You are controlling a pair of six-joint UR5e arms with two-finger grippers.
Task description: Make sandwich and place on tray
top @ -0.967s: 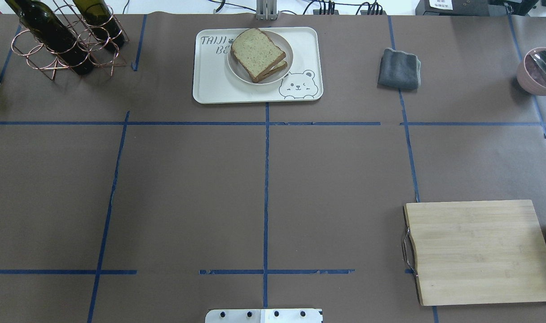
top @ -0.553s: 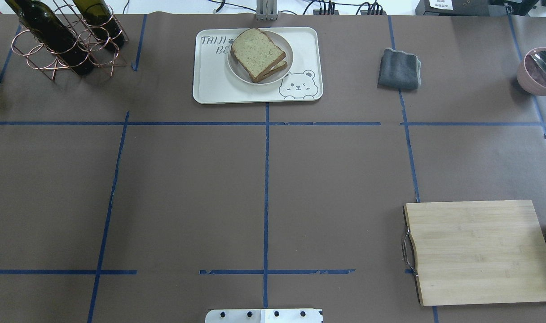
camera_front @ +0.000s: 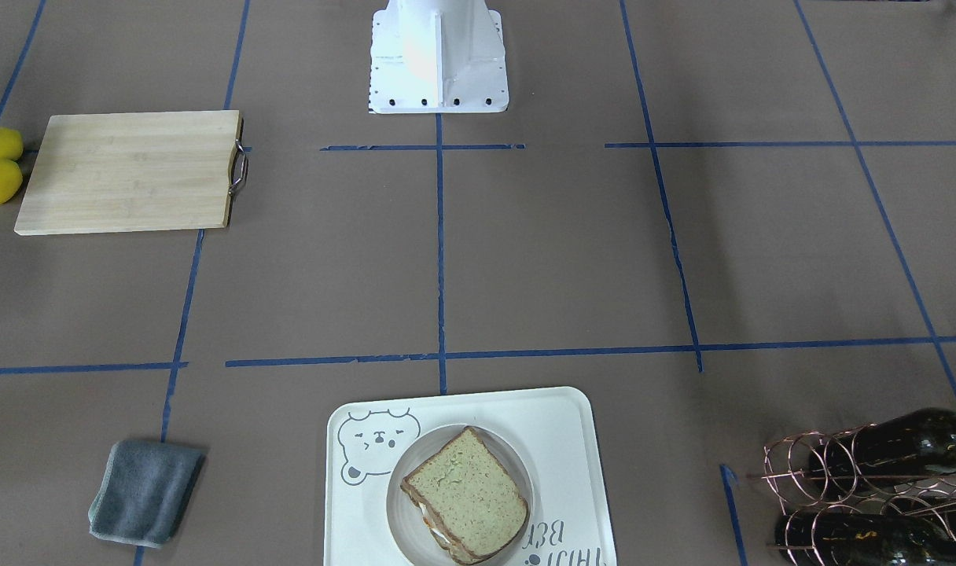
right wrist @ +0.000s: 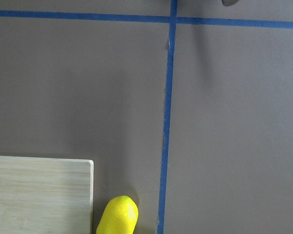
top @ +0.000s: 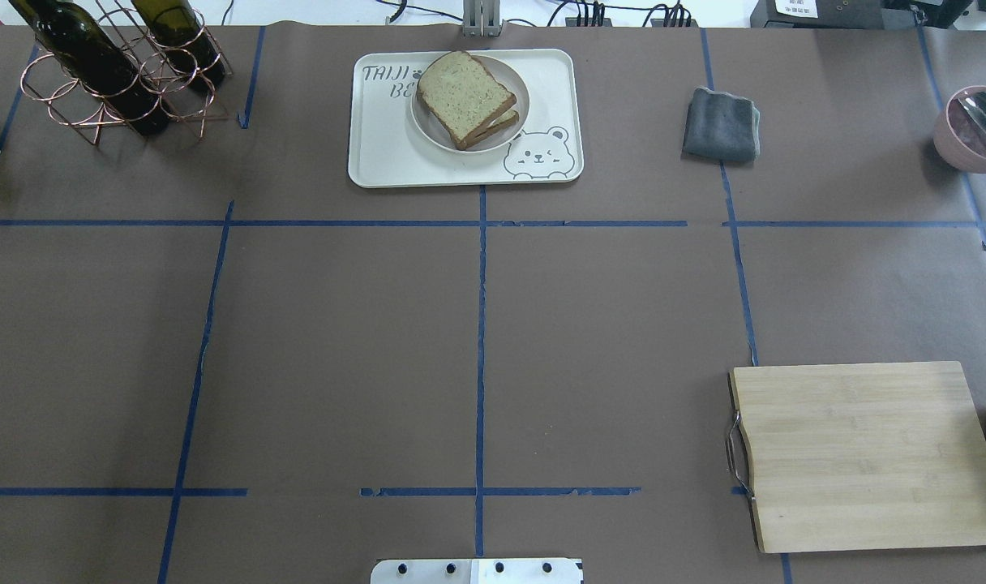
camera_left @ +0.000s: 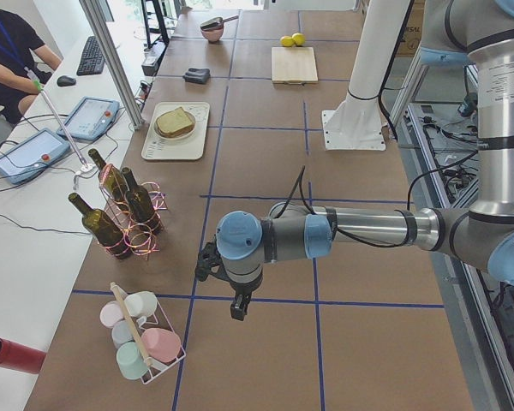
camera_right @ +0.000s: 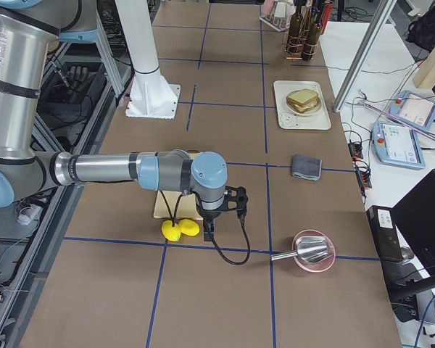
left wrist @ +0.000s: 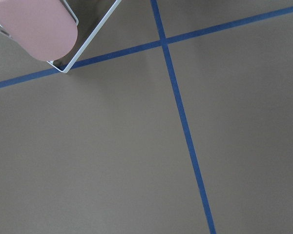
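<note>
My sandwich (top: 466,97) lies on a small round white plate (top: 525,104), and the plate sits on the tray (top: 379,154) at the top centre of the overhead view. The top slice is turned a little off the bottom one. In the front-facing view the sandwich (camera_front: 466,491) is at the bottom centre, with a sliver of white showing between the slices at the lower left edge.

My left gripper (camera_left: 208,262) hangs above the desk (top: 339,341) in the lower middle of the left side view, well apart from the tray. I cannot tell whether its fingers are apart or together. My left wrist view shows only bare desk with blue tape lines and a pink cup (left wrist: 36,24) in a white wire frame at the upper left.

My right gripper (camera_right: 209,220) hovers in the middle of the right side view, near two lemons (camera_right: 181,229). I cannot tell its state either. My right wrist view shows one lemon (right wrist: 117,217) at the bottom, just beside a corner of the wooden cutting board (right wrist: 39,195).

A folded grey cloth (top: 721,124) lies to the right of the tray in the overhead view.
</note>
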